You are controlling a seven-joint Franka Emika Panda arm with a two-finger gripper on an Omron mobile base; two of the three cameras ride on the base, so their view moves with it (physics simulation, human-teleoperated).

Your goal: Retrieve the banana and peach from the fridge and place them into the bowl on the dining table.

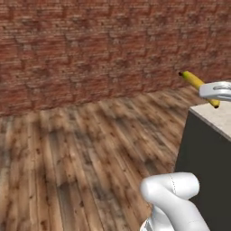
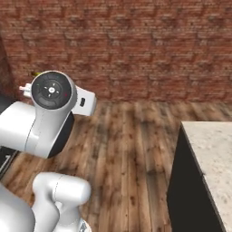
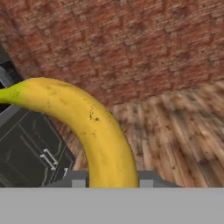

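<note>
One banana (image 3: pixel 94 127), yellow and curved with small brown spots and a greenish tip, runs from the left edge down to the bottom middle of the hand view. The gripper (image 3: pixel 111 181) is closed tight around it. In the left base view, the banana (image 1: pixel 195 81) sticks up at the upper right.

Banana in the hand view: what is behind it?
Behind the banana, held in the shut pincer: brick wall, wood floor, a dark cabinet. Its body hides the strip behind.
</note>
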